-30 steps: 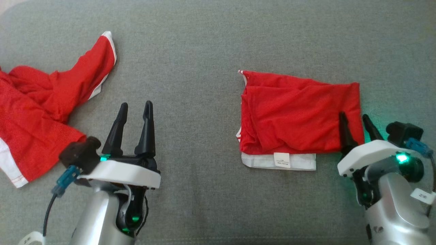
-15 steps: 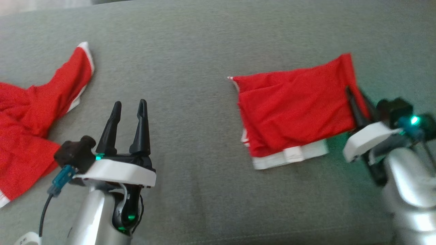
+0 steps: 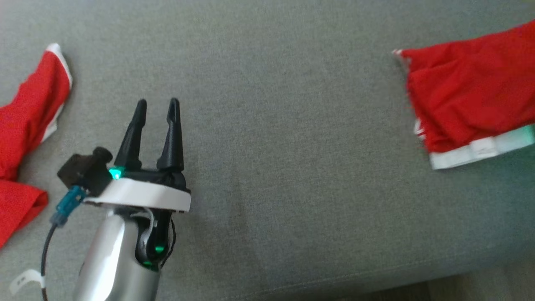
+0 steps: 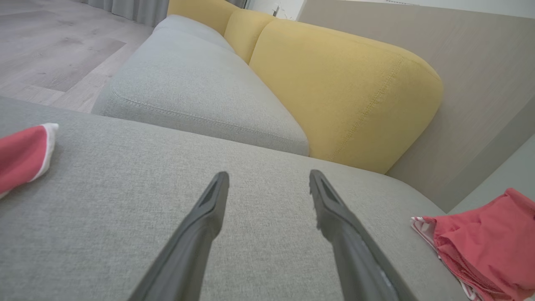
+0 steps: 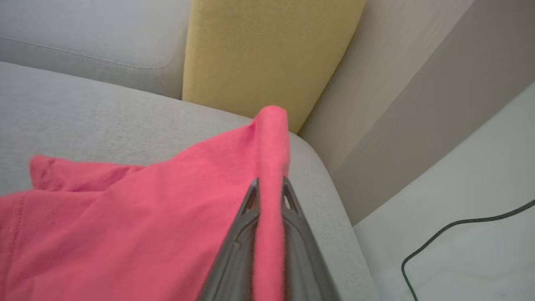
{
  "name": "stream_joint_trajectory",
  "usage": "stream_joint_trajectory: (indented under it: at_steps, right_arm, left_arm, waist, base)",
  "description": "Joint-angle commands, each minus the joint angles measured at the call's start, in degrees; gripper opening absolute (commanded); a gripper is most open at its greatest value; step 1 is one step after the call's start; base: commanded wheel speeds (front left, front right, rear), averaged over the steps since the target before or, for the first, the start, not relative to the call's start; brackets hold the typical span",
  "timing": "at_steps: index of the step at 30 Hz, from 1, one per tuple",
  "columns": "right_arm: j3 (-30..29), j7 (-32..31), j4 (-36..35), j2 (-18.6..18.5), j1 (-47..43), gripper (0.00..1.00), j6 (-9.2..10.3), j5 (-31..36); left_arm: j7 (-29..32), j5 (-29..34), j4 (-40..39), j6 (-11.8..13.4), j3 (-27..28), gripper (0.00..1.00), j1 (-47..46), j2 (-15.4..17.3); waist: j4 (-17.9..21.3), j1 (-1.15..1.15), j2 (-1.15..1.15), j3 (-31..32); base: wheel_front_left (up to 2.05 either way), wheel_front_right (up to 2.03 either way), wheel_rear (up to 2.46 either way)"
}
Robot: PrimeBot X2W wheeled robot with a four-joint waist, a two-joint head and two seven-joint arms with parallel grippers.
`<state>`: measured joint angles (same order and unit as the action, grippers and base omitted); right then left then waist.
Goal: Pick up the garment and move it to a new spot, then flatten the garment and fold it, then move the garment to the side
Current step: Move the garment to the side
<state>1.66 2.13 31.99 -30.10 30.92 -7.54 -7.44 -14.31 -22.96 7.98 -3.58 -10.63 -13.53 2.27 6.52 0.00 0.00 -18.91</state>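
Observation:
The folded red garment (image 3: 468, 98) with a white band along its near edge lies at the far right of the grey cushion (image 3: 284, 138) in the head view. In the right wrist view my right gripper (image 5: 271, 186) is shut on the garment's right edge (image 5: 269, 159), which rises in a pinched ridge between the fingers. The garment (image 4: 485, 246) also shows at the lower right of the left wrist view. My left gripper (image 3: 156, 104) stands open over bare cushion at the lower left, holding nothing (image 4: 267, 179).
A second red garment with white trim (image 3: 29, 125) lies crumpled at the left edge. Yellow back cushions (image 4: 334, 88) and a grey seat (image 4: 188, 88) stand beyond. The cushion's front edge (image 3: 376, 280) and right corner (image 5: 330, 209) are near; a black cable (image 5: 459, 238) runs on the floor.
The head camera has swung right, so the whole scene has shifted. The folded garment has slid far to the right, pulled by the right gripper shut on its edge. The left gripper has stayed open.

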Motion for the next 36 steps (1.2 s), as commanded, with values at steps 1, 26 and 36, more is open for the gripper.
stream_joint_trajectory:
  at_steps: [1, 26, 36]
  right_arm:
    - [-1.4, -0.7, -1.7, -1.9, 2.0, 0.00, 0.05, 0.7]
    - [-11.1, -4.2, -11.9, 5.9, -0.8, 1.00, 0.05, 2.7]
    - [-1.3, -0.7, -17.5, 14.5, -3.4, 1.00, 0.05, 0.2]
  left_arm:
    - [-0.7, 0.0, -2.4, -0.4, 1.4, 1.00, -2.4, 0.6]
    - [-0.7, 0.1, -1.1, -1.1, 2.7, 1.00, -2.4, 0.6]
    - [-0.7, -1.8, -1.2, 0.2, 3.6, 1.00, 0.2, 0.6]
  waist:
    - [0.1, 0.00, 0.00, -2.0]
    - [-0.7, 0.00, 0.00, 0.1]
    - [-2.3, 0.00, 0.00, 8.9]
  base:
    - [0.00, 0.00, 0.00]
    - [0.00, 0.00, 0.00]
    - [0.00, 0.00, 0.00]
